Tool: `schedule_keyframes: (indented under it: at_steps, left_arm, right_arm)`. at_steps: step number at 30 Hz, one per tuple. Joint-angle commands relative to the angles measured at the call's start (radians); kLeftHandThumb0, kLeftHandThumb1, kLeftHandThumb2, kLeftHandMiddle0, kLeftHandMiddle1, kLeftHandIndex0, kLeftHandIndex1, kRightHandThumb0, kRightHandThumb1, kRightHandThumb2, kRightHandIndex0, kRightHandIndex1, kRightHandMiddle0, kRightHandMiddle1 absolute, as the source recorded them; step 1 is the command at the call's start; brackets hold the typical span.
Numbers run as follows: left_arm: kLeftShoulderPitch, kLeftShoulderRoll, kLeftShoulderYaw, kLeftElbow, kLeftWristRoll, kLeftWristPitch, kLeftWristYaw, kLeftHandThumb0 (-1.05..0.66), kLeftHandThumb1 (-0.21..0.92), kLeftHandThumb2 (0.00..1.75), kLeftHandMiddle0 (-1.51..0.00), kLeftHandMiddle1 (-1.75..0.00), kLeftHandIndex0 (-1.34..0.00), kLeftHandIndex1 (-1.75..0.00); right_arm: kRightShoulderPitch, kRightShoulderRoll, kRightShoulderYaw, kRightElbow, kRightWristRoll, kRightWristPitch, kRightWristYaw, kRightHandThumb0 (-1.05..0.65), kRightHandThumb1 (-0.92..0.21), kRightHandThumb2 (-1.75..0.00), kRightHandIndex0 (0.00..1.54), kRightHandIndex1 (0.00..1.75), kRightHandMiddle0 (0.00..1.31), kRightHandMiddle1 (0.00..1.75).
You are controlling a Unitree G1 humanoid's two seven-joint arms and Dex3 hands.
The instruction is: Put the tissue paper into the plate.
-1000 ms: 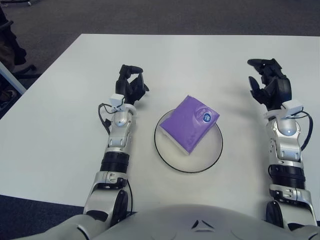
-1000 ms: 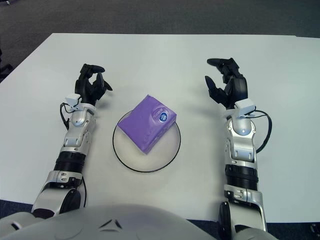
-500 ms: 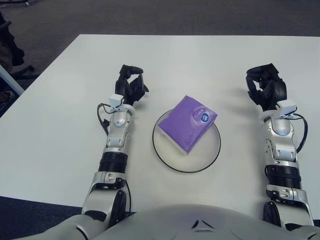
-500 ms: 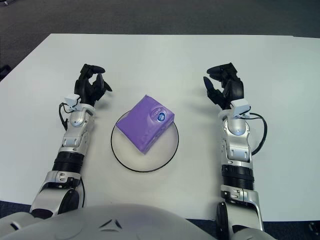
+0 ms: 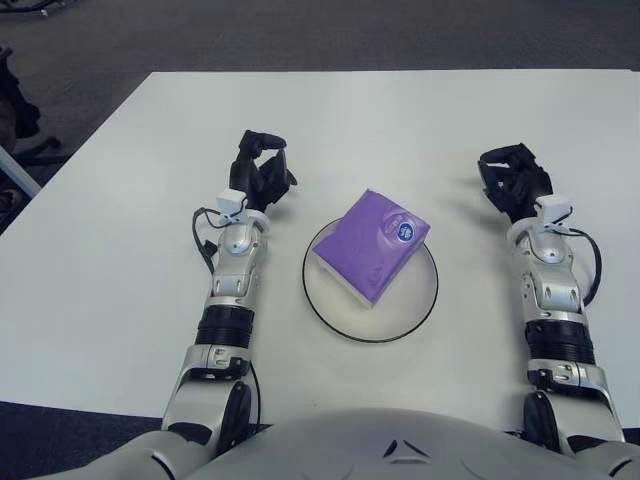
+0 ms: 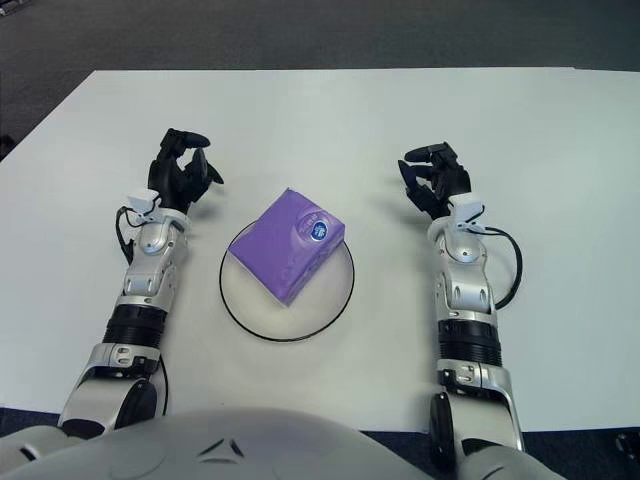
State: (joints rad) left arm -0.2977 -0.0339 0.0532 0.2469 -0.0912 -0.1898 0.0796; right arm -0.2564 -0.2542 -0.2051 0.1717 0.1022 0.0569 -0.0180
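On the right side of the tabletop (image 5: 120, 200), the right hand (image 5: 512, 180) sits with its fingers curled loosely inward and nothing between them. It is well apart from the plate (image 5: 420, 300), with bare white surface between the two. The forearm behind it lies along the tabletop, pointing away from the robot's body.

The left hand (image 5: 262, 170) is on the other side of the plate, nearer to its rim but not touching it. Its fingers are curled together as well, and they hold nothing.

Between the two hands, the purple tissue packet (image 5: 370, 243) lies on the plate, turned corner-on like a diamond. Most of it is inside the black rim; its far corner reaches up to the rim or slightly over it. A small round blue label shows on its top face. Neither hand has contact with it.

Assessment: the packet is in the plate and released, so the task reads as done. Nothing appears left except, at most, keeping both hands clear. The packet looks settled flat, with no sign of tipping off.
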Motion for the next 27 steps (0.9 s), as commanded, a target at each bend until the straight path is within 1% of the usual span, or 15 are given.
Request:
schedule_keyframes:
  at_steps: [1, 8, 10, 12, 15, 19, 22, 27]
  left_arm:
    - [0.161, -0.047, -0.017, 0.093, 0.012, -0.001, 0.001, -0.36, 0.81, 0.66, -0.87, -1.75, -0.27, -1.75]
    - [0.161, -0.049, -0.019, 0.097, 0.010, -0.001, 0.004, -0.36, 0.81, 0.66, -0.87, -1.75, -0.27, -1.75]
    - [0.162, -0.049, -0.019, 0.097, 0.009, 0.000, 0.003, -0.36, 0.81, 0.66, -0.87, -1.75, -0.27, -1.75]
    - [0.161, -0.049, -0.019, 0.098, 0.008, 0.000, 0.003, -0.36, 0.81, 0.66, -0.87, -1.75, -0.27, -1.75]
    - [0.161, -0.049, -0.018, 0.100, 0.007, 0.000, 0.003, -0.36, 0.81, 0.65, -0.87, -1.75, -0.27, -1.75]
    - [0.159, -0.050, -0.017, 0.103, 0.005, -0.001, 0.003, -0.36, 0.82, 0.65, -0.87, -1.75, -0.27, -1.75]
    - [0.159, -0.050, -0.016, 0.105, 0.003, -0.003, 0.002, -0.36, 0.81, 0.65, -0.87, -1.75, -0.27, -1.75]
    - [0.158, -0.050, -0.015, 0.109, 0.001, -0.004, 0.000, -0.36, 0.81, 0.65, -0.87, -1.75, -0.27, -1.75]
  right_arm:
    - [-0.021, 0.034, -0.003, 0.053, 0.046, 0.064, 0.034, -0.01, -0.92, -0.30, 0.50, 1.35, 0.30, 1.53]
    - [-0.028, 0.039, -0.007, 0.124, 0.063, 0.064, 0.069, -0.01, -0.92, -0.31, 0.53, 1.27, 0.26, 1.62]
    - [-0.034, 0.037, -0.009, 0.133, 0.065, 0.076, 0.073, -0.01, -0.89, -0.37, 0.51, 1.28, 0.24, 1.66]
    - [-0.038, 0.033, -0.006, 0.137, 0.062, 0.094, 0.075, -0.01, -0.89, -0.39, 0.51, 1.29, 0.24, 1.67]
    - [-0.042, 0.029, -0.003, 0.139, 0.056, 0.113, 0.079, -0.01, -0.83, -0.51, 0.50, 1.32, 0.23, 1.71]
    - [-0.042, 0.025, 0.006, 0.143, 0.052, 0.128, 0.092, -0.01, -0.77, -0.62, 0.49, 1.35, 0.24, 1.74]
    - [-0.040, 0.022, 0.012, 0.146, 0.050, 0.136, 0.103, -0.01, -0.73, -0.67, 0.49, 1.37, 0.25, 1.74]
    - [-0.040, 0.014, 0.019, 0.148, 0.045, 0.143, 0.120, -0.01, -0.71, -0.71, 0.50, 1.38, 0.25, 1.75]
